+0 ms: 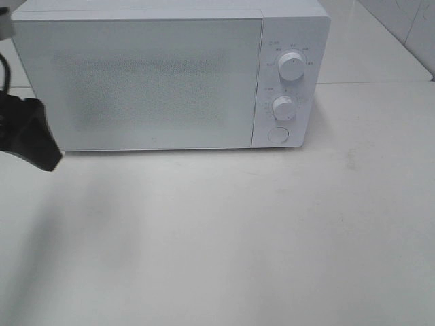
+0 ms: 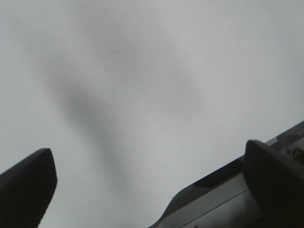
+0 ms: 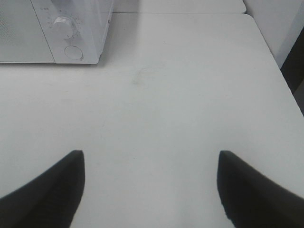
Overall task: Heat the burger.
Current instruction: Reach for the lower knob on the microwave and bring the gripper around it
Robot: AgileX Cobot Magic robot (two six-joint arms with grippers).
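The white box-shaped microwave oven (image 1: 136,41) stands at the back of the pale white surface (image 1: 238,238) with its speckled door (image 1: 143,85) shut. The burger shows in no view: not on the surface and not in either grip, and the dotted door panel is too opaque to tell whether it sits inside. The left gripper (image 2: 149,180) is by the oven's left front corner, jaws spread wide and empty, moving away from the door. The right gripper (image 3: 149,164) hovers over bare surface on the side of the two white dials (image 1: 291,68) and the round button (image 1: 278,134), jaws also apart with nothing between them, a likely stance for working those controls. The high view leaves the right arm out of frame and crops the left, and a grey metal piece (image 2: 218,199) beside one left finger is too cut off to identify
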